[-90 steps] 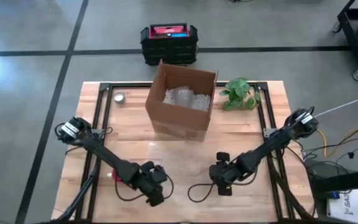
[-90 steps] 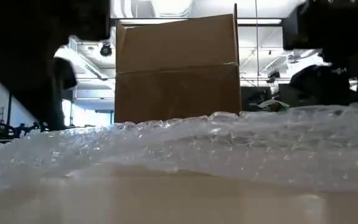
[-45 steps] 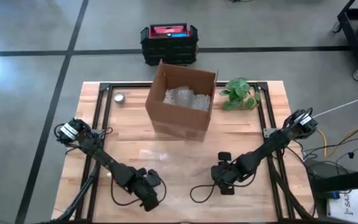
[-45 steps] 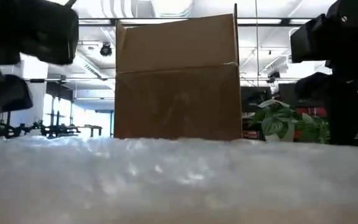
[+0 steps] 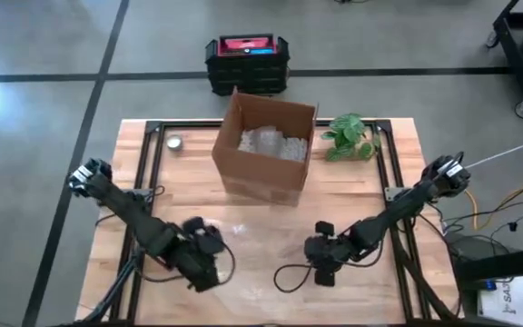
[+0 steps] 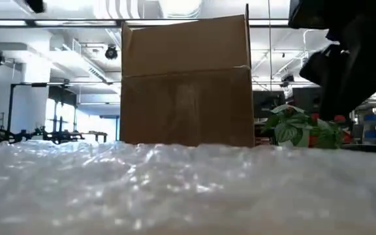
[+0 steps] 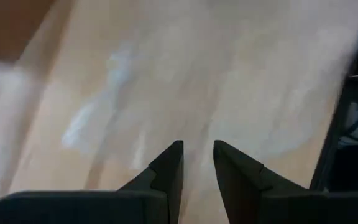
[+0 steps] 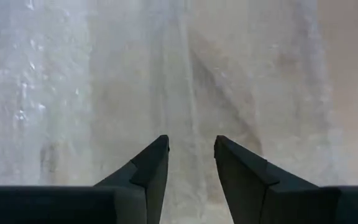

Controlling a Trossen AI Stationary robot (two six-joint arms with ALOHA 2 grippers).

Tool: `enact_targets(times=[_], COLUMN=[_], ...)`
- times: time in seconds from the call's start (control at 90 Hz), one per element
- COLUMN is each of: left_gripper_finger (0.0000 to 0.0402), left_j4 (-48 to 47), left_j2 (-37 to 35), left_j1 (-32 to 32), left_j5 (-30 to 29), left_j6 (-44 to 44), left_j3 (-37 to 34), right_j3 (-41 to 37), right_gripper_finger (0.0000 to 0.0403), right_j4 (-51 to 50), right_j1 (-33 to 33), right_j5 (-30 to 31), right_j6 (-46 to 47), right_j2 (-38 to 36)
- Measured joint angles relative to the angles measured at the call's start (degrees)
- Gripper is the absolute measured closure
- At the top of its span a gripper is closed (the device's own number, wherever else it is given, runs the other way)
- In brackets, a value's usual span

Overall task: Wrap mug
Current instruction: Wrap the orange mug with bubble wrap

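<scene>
- The high view showed the wooden counter (image 5: 398,163) with an open cardboard box (image 5: 266,150) at its far middle, bubble wrap inside the box, a small plant (image 5: 350,136) just beside it and a small round metal object (image 5: 175,142) toward the far left corner.
- No mug could be made out in any view.
- A clear sheet of bubble wrap (image 5: 261,241) lay flat on the counter in front of the box; it read faintly from above but filled the foreground of the low view (image 6: 175,189).
- The left claw (image 5: 209,247) sat near the sheet's left edge. The left wrist view showed its fingers (image 7: 166,174) a narrow gap apart with nothing between them, above bare wood and wrap.
- The right claw (image 5: 320,257) sat at the sheet's right side. The right wrist view showed its fingers (image 8: 151,165) parted and empty, directly over the wrap (image 8: 104,81).
- Only the high view showed a black-and-red case (image 5: 248,59) on the floor beyond the counter.
</scene>
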Motion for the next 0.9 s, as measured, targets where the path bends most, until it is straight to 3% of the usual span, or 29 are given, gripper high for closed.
enact_targets(times=[0.267, 0.5, 0.678, 0.9], left_gripper_finger=[0.0264, 0.021, 0.0209, 0.0242], left_j4=[0.15, 3.79, 9.68, 13.8], left_j2=[-5.99, -6.63, -6.01, -5.01], left_j1=[-3.91, -4.9, -4.85, -4.83], left_j5=[5.62, 12.68, 14.14, 14.16], left_j6=[-15.66, -19.92, -19.84, -19.82], left_j3=[-8.23, -14.85, -18.49, -22.31], right_j3=[-0.95, -1.59, -1.76, -1.77], right_gripper_finger=[0.0257, 0.0242, 0.0238, 0.0247], right_j4=[4.35, 4.49, 4.83, 5.19], right_j1=[0.5, 0.73, 0.73, 0.73], right_j5=[1.87, 2.0, 2.45, 3.5], right_j6=[0.06, -1.49, -1.56, -1.67], right_j2=[0.71, 0.91, 0.96, 0.96])
